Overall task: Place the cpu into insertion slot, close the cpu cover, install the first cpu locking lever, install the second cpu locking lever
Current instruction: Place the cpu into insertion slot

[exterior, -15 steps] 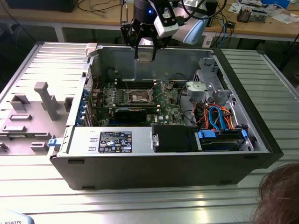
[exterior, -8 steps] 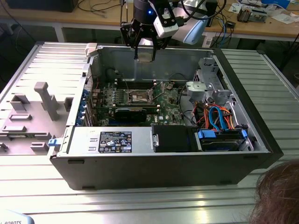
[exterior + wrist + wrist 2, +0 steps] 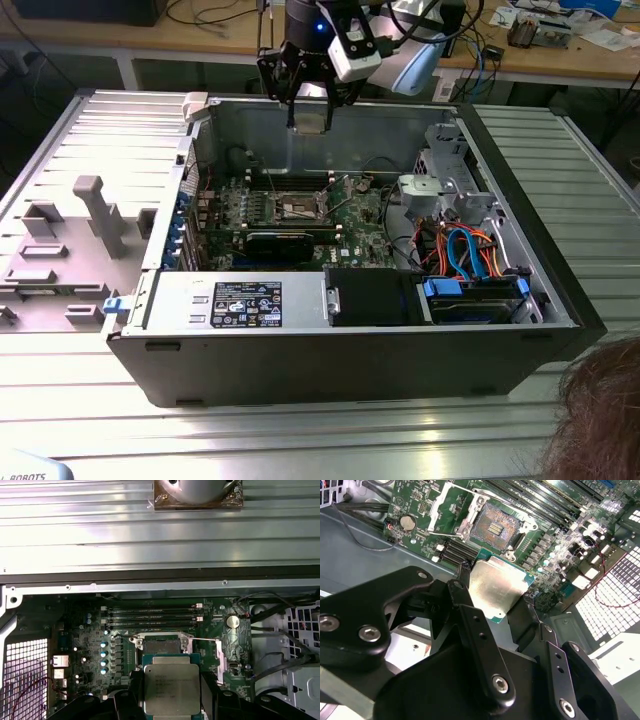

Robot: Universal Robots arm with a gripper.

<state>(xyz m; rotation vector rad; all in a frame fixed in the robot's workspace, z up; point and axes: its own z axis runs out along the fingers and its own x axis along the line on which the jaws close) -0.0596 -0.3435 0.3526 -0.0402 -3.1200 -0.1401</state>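
Observation:
My gripper [image 3: 311, 108] hangs above the open computer case, over its back wall, and is shut on the cpu [image 3: 312, 118], a flat silver square. In both wrist views the black fingers [image 3: 461, 582] pinch the cpu [image 3: 497, 592] [image 3: 171, 687] by two opposite edges, metal top showing. The insertion slot [image 3: 495, 529] [image 3: 300, 207] lies bare on the green board well below, its brownish-gold centre uncovered. The cpu cover [image 3: 470, 517] stands swung open beside the slot. Thin wire levers [image 3: 492, 495] are raised around it. In the first wrist view the cpu overlaps part of the slot [image 3: 161, 643].
Long memory slots [image 3: 150, 615] run beside the socket, and a black card [image 3: 280, 243] lies across the board. A labelled power supply [image 3: 245, 300] and a drive bay with blue and orange cables [image 3: 470, 250] fill the case's front. A person's hair [image 3: 600, 420] shows at the exterior view's lower right.

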